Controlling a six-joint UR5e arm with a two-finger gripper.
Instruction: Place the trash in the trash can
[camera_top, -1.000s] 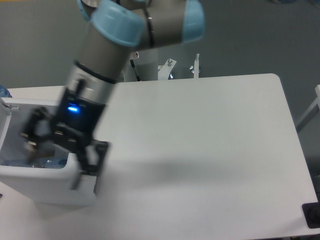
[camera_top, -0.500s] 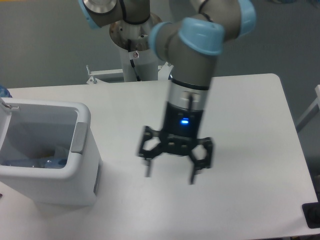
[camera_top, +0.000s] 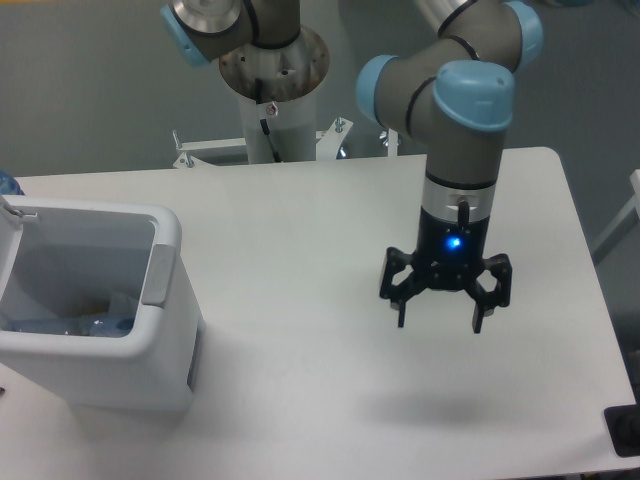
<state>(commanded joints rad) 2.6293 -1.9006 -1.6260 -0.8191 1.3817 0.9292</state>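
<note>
- Well right of the boxy white plastic trash can (camera_top: 160, 330), the black two-finger gripper (camera_top: 441, 323) hangs above the white table (camera_top: 300, 240), fingers spread, holding nothing.
- Inside the can lies the clear crushed plastic bottle (camera_top: 75, 323); the white packet cannot be made out.
- Risk, judged: swinging low towards the can could clip its thick rim.
- Around the gripper, bare tabletop leaves free room; the table's right edge is near.

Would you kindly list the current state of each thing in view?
gripper: jaws open, empty, above the table
trash can: upright, open-topped
bottle: lying inside the trash can
table: bare where visible
</note>
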